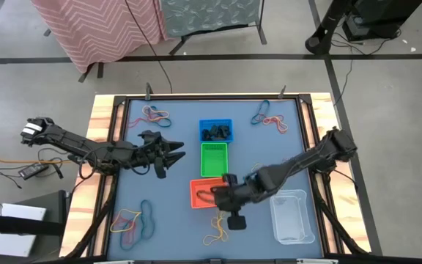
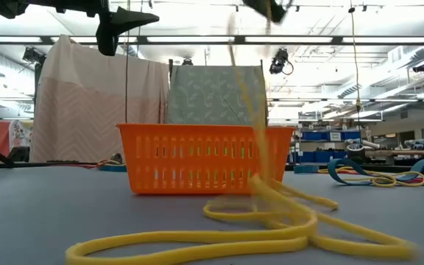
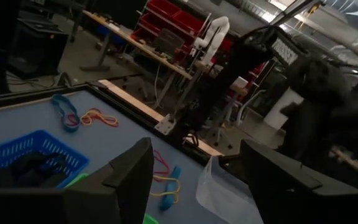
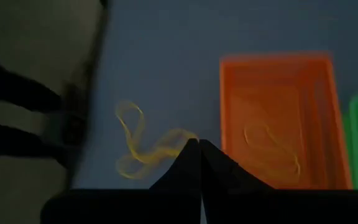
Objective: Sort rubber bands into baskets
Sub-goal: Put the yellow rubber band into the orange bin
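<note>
right gripper (image 4: 199, 144) pinched shut on thin yellow rubber band (image 4: 143, 149), slatted orange plastic basket (image 4: 277, 118) beside, left gripper (image 1: 173, 152) spread open

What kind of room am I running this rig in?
Probably a large robotics lab or workshop hall: rows of ceiling strip lights, red storage bins on racks behind workbenches, and fabric screens around the blue table.
</note>
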{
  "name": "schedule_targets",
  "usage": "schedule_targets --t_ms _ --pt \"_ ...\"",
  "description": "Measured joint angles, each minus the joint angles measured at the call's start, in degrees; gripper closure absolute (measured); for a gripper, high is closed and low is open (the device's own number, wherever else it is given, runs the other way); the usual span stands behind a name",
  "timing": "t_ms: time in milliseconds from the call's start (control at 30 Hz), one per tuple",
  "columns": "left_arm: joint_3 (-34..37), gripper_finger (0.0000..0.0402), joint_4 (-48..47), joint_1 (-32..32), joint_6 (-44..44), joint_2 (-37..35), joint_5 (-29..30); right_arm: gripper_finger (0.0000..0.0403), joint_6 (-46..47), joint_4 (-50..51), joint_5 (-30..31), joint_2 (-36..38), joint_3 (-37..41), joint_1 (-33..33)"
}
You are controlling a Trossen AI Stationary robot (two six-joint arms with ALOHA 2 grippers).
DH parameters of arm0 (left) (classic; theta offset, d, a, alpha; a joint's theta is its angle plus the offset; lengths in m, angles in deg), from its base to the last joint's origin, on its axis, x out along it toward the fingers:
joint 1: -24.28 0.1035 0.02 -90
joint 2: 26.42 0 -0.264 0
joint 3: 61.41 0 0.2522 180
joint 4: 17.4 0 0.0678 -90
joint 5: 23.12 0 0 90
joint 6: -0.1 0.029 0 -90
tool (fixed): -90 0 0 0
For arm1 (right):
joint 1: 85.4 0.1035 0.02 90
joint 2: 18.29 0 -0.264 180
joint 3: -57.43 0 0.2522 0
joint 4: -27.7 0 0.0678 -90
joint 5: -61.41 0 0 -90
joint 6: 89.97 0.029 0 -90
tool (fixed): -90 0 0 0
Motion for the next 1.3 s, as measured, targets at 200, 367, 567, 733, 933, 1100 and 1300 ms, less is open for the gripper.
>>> schedule_targets --t_ms 200,367,567,733,933,1100,1300 --pt "0.0 0.0161 -0.5 0.0 0.0 0.0 0.1 0.04 -2.4 -4.8 -1.5 6.1 0.0 -2.4" --pt "0.0 0.0161 -0.8 0.0 0.0 0.0 0.5 0.04 -3.4 -4.9 0.3 8.0 -0.2 -4.6" --pt "0.0 0.0161 -0.8 0.0 -0.1 0.0 0.7 0.04 -6.0 -5.7 -1.7 3.9 -0.1 -5.6" --pt "0.0 0.0161 -0.7 0.0 -0.1 0.0 0.7 0.04 -7.5 -5.6 1.8 -1.3 -0.1 -5.9" --pt "0.0 0.0161 -0.7 0.0 -0.1 0.0 0.7 0.0396 -5.8 -5.9 3.5 -6.5 -0.1 -7.3" --pt "0.0 0.0161 -0.7 0.0 -0.1 0.0 0.7 0.0378 -1.3 -6.1 2.5 -7.7 -0.1 -7.6" --pt "0.0 0.0161 -0.7 0.0 -0.1 0.0 0.7 0.0269 -0.7 -5.9 2.5 -7.1 -0.1 -7.6"
